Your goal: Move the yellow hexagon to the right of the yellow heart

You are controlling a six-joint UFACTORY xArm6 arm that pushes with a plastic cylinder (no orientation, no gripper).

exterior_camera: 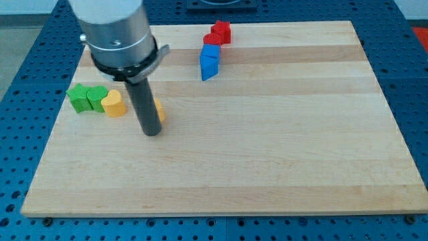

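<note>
1. the near part of the wooden bench [227,181], toward the view's bottom, shows plain light boards resting on a blue perforated surface [13,201].
2. my tip [153,132] comes first going up the view: the lower end of the dark rod, down on the bench in the left half. there is no claw on this arm, only the rod, so it has hold of nothing.
3. the yellow hexagon [159,111] sits just beside the rod on the view's right, mostly hidden behind it; only a narrow yellow-orange edge shows, so i cannot tell whether rod and block touch.
4. the yellow heart [114,104] lies near the rod on the view's left, a little higher than my tip.
5. two green blocks [87,98] sit side by side, touching the heart's left side; their shapes are hard to make out.
6. farther up, near the middle, two blue blocks [210,61] stand stacked along the view, the lower one wedge-like.
7. farthest, at the top edge, two red blocks [218,33] touch the upper blue one.
</note>
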